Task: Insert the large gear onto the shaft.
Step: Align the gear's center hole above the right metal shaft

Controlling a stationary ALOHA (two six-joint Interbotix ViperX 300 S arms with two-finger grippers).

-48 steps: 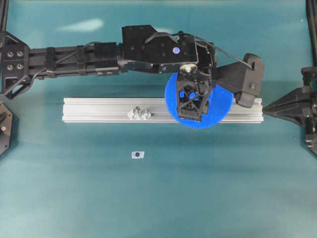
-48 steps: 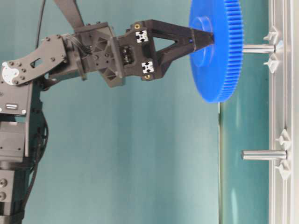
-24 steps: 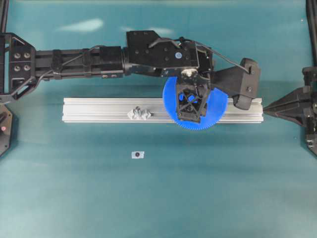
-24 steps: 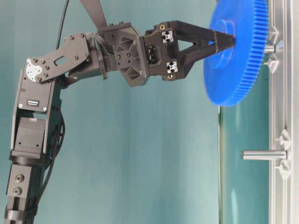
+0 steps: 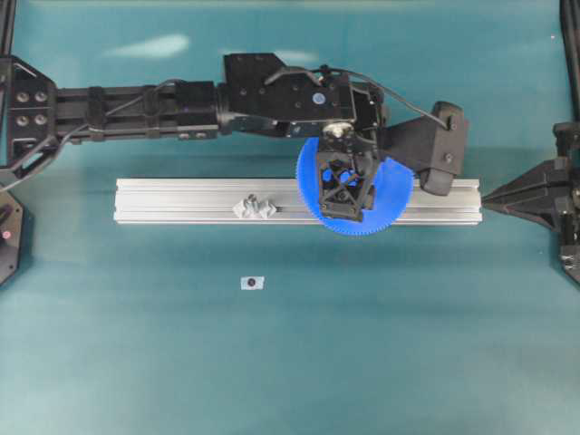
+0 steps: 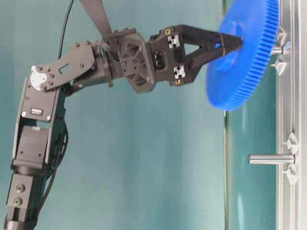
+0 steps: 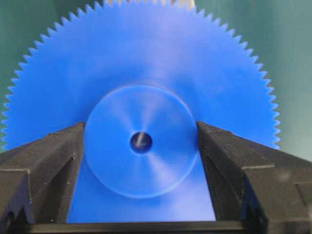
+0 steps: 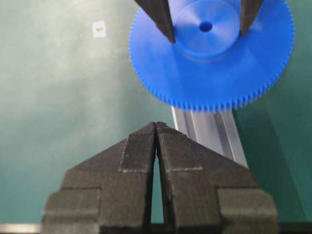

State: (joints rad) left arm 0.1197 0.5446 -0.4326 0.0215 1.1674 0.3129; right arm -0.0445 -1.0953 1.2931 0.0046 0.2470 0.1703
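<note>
The large gear (image 5: 391,205) (image 6: 244,62) (image 7: 146,58) (image 8: 214,73) is a blue toothed disc held over the right half of the rail. My left gripper (image 5: 344,187) (image 6: 234,43) (image 7: 140,126) is shut on its raised hub, one finger on each side. The shaft (image 6: 275,49) stands just under the gear's centre hole; only a short silvery stub shows between gear and rail, and its tip glints through the hole (image 7: 141,140). In the table-level view the gear sits slightly tilted to the rail. My right gripper (image 8: 156,125) (image 5: 485,200) is shut and empty, just off the rail's right end.
The aluminium rail (image 5: 181,201) (image 6: 288,105) (image 8: 209,129) lies across the teal table. A second look-alike pin (image 6: 271,159) with clear tabs (image 5: 255,207) stands bare further left on it. A small white sticker (image 5: 253,283) (image 8: 99,29) lies in front of the rail.
The left gripper has lowered the gear towards the shaft; most of the pin that showed a second ago is now hidden by the gear. The right gripper has stayed put.
</note>
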